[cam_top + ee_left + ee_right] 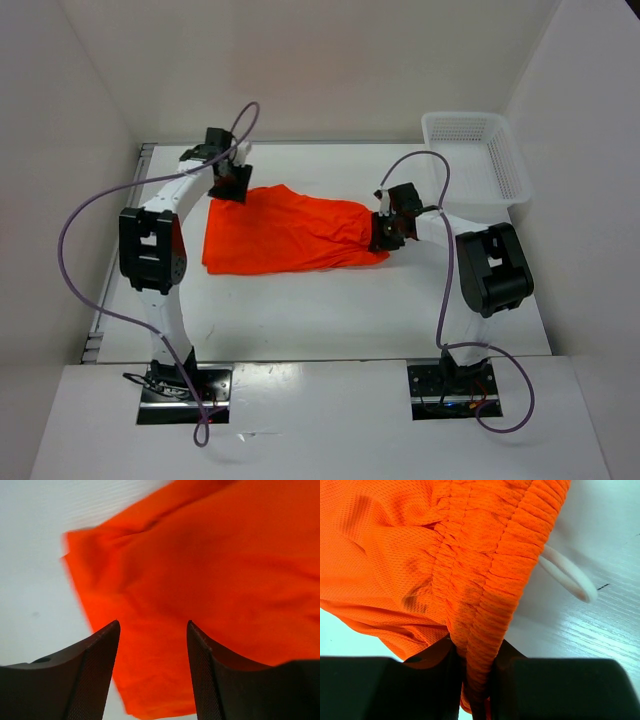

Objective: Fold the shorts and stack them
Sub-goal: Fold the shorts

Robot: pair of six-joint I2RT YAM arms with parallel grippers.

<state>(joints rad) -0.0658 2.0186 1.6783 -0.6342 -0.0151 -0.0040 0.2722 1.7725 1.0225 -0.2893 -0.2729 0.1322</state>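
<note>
The shorts (290, 235) lie spread on the white counter (300, 310) between the two arms, their gathered waistband turned toward the right arm with a white drawstring (567, 572) loop beside it. The right gripper (385, 232) has its jaws pinched narrow on that waistband. The left gripper (232, 185) sits over the cloth's far left corner with its jaws parted. A white basket (480, 150) stands at the far right corner, well apart from the shorts.
</note>
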